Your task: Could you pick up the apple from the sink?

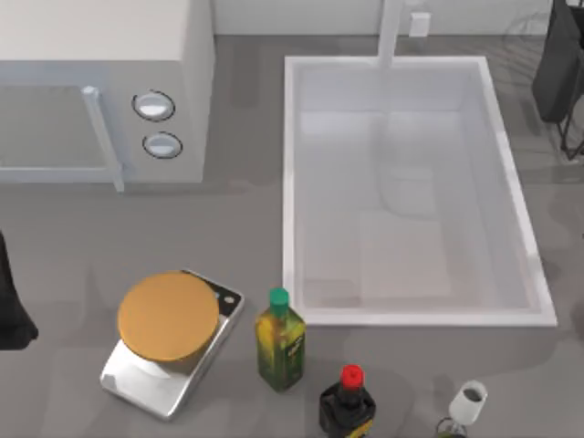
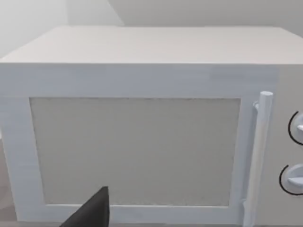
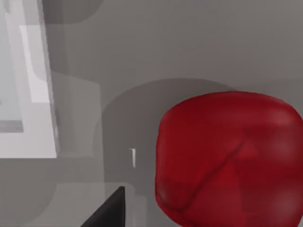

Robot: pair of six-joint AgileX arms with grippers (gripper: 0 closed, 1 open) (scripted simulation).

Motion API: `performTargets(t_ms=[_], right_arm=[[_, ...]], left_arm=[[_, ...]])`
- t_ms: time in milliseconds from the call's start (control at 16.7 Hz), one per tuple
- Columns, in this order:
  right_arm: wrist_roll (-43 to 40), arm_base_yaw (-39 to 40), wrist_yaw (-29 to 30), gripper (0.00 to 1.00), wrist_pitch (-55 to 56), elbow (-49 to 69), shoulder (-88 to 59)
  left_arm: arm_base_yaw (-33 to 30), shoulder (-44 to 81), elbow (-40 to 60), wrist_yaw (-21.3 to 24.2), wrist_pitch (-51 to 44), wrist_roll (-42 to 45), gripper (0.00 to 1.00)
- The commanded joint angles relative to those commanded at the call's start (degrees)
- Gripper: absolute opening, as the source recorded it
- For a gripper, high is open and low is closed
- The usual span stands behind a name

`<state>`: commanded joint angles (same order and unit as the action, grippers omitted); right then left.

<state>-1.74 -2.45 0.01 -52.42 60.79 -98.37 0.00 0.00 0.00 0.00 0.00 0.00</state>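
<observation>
The apple (image 3: pixel 232 156) is glossy red and looms large in the right wrist view. It hangs above the grey tabletop and throws a shadow there, just outside the rim of the sink (image 3: pixel 33 142). My right gripper (image 1: pixel 558 73) sits at the top view's far right edge, shut on the apple; one dark fingertip (image 3: pixel 110 210) shows beside the fruit. The white sink (image 1: pixel 292 182) has nothing in its basin. My left arm (image 1: pixel 9 310) is parked at the left edge, its fingertip (image 2: pixel 94 210) facing the microwave door.
A white microwave (image 1: pixel 100 91) stands at the back left. In front of the sink are a silver scale with an orange disc (image 1: pixel 169 342), a green-capped bottle (image 1: pixel 279 339), a red-capped dark bottle (image 1: pixel 348 401) and a white-capped bottle (image 1: pixel 467 403). The faucet post (image 1: pixel 391 32) rises behind the sink.
</observation>
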Motion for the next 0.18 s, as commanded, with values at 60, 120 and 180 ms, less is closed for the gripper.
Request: performTargets(t_ms=[60,120,180], right_arm=[[0.0,0.0,0.0,1.0,0.0,0.0,0.0],[0.0,0.0,0.0,1.0,0.0,0.0,0.0],[0.0,0.0,0.0,1.0,0.0,0.0,0.0]], left_arm=[[0.0,0.0,0.0,0.0,0.0,0.0,1.0],[0.0,0.0,0.0,0.0,0.0,0.0,1.0],[0.0,0.0,0.0,0.0,0.0,0.0,1.0]])
